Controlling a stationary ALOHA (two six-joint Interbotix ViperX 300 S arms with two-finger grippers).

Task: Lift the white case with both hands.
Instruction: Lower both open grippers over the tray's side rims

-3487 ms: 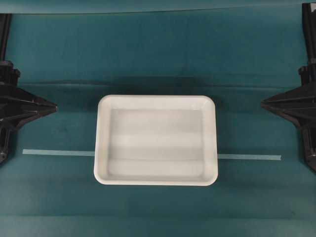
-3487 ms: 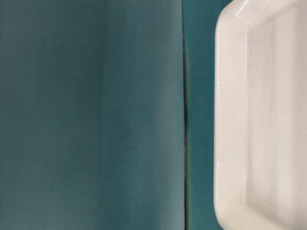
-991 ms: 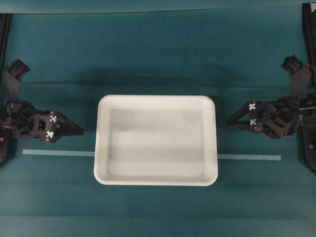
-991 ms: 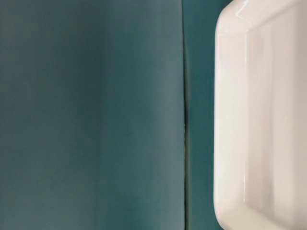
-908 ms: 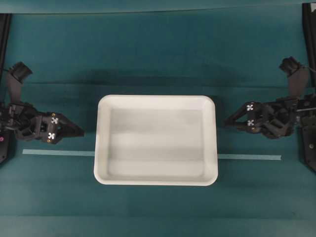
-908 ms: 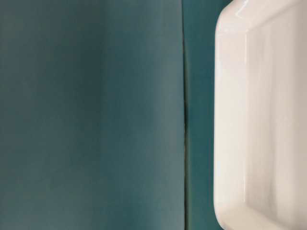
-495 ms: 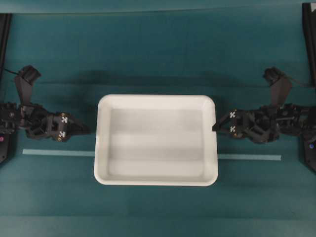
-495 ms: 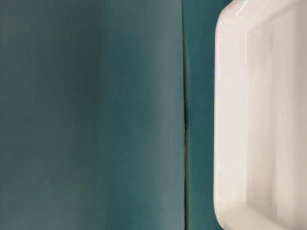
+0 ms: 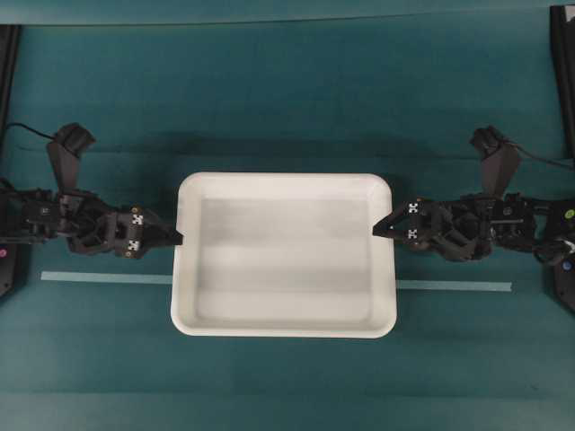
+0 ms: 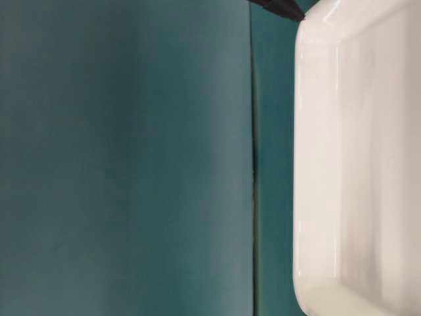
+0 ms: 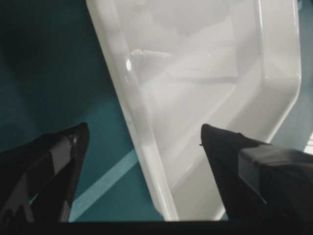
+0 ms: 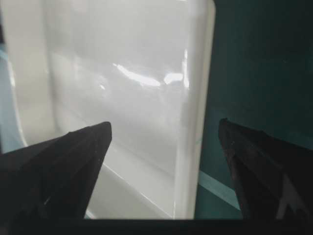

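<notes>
At table level, white case cropped, one dark jaw tip.

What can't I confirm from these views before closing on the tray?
- Contact: no view shows whether the left gripper or right gripper touches the white case.
- Table-level view: frame edge cuts off most of the case; only one black fingertip shows.
- Underside of the case: hidden everywhere.
</notes>
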